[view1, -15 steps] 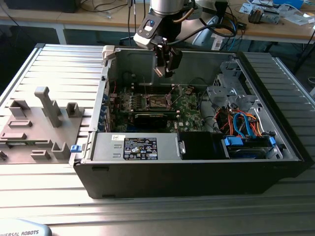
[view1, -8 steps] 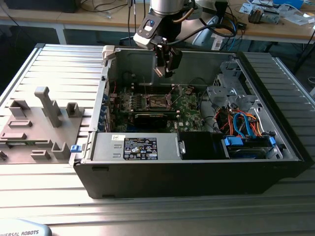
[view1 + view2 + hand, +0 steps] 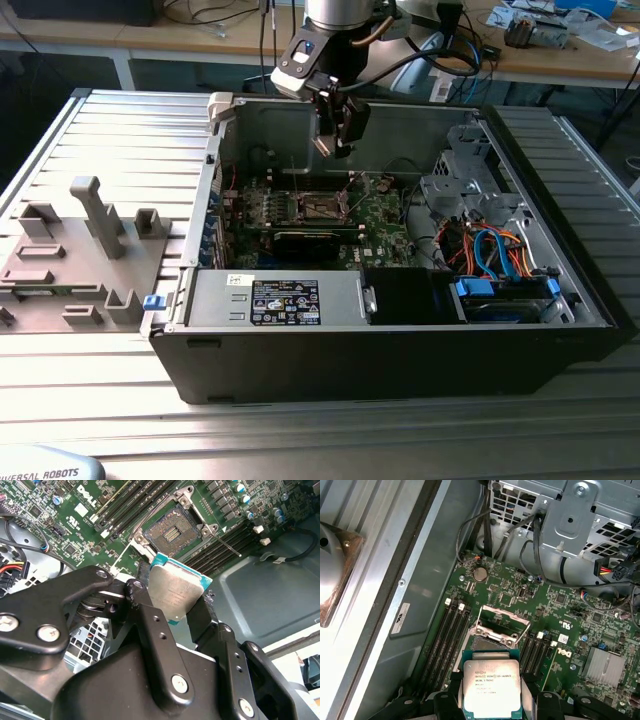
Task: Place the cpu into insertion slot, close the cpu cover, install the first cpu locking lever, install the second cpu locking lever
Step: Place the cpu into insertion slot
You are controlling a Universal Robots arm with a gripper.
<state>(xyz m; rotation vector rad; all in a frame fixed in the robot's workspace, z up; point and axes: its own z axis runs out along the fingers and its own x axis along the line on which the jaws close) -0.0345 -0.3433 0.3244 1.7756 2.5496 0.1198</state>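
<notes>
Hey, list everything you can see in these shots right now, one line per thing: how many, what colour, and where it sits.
computer case: one, black, open, lying on the slatted metal table.
motherboard: one, green, on the case floor.
insertion slot: one, dark with silvery rim, on the motherboard, uncovered, nothing seated in it.
cpu: one, silvery-grey, held over the motherboard, apart from the slot.
power supply: one, silver, inside the case's near wall.
cables: several, blue and orange, at the exterior view's right.
fixture blocks: several, grey, on the table at the exterior view's left.
pincer: one, black, shut on the cpu.
</notes>
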